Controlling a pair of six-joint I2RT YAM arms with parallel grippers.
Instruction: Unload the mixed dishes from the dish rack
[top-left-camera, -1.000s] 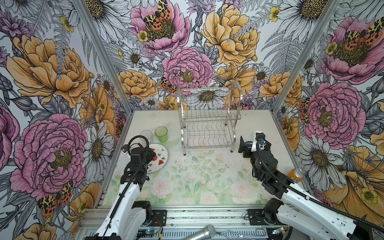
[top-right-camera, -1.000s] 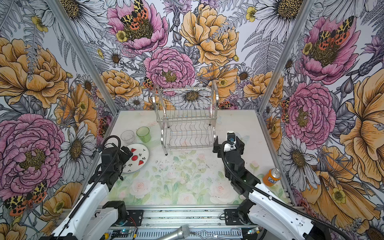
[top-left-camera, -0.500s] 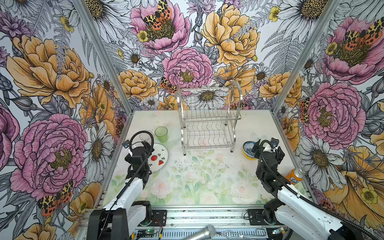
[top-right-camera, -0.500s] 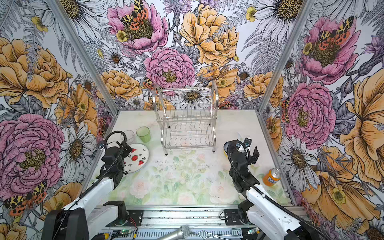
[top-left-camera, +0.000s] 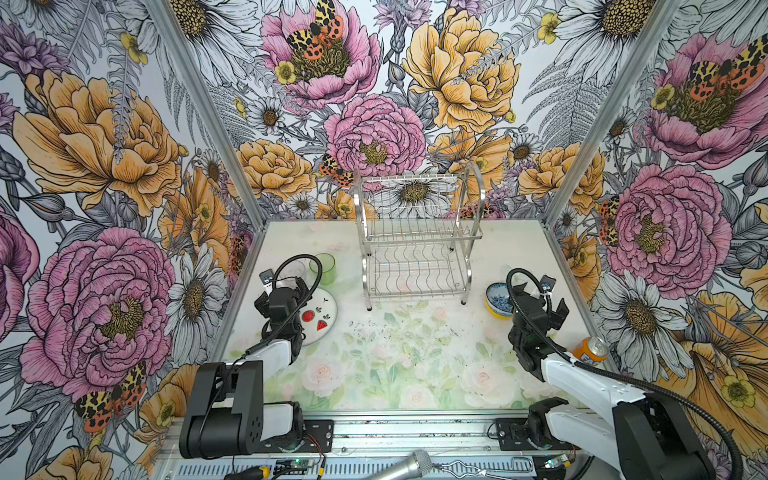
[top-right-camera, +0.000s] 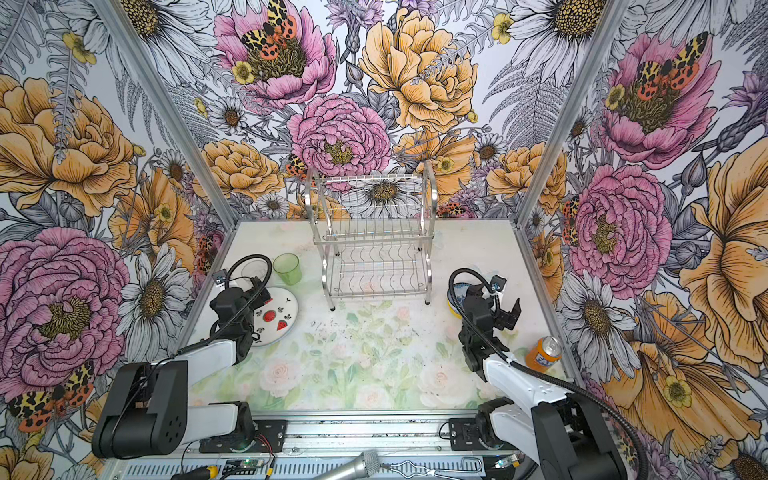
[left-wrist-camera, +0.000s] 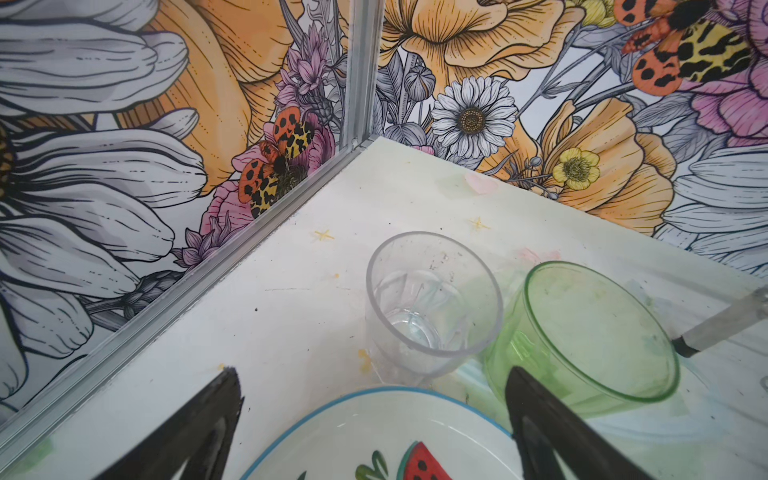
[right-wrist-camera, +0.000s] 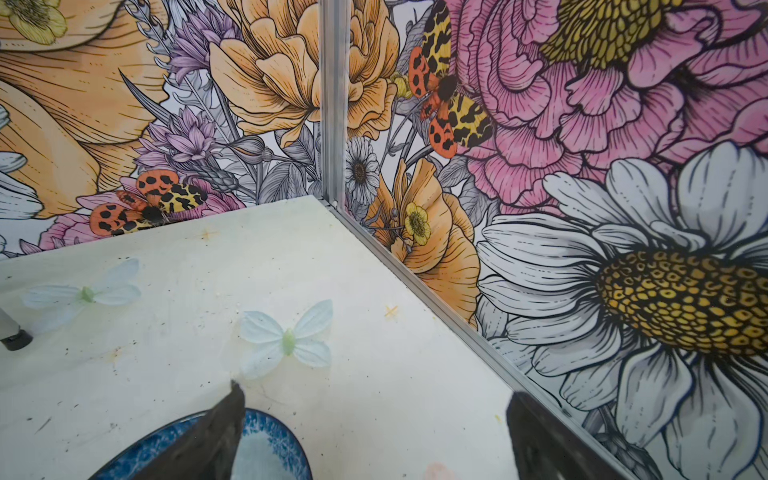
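Right arm (top-left-camera: 536, 328) retreated from dish rack (top-left-camera: 419, 238), both jaws spread wide, empty

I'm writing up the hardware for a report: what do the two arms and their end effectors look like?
The left arm and right arm match: blocky black shoulder housings, white forearm shells, black wrists. A ribbed black cable loops over each wrist, beside a small camera module. The left end effector and right end effector have dark, tapering fingers.
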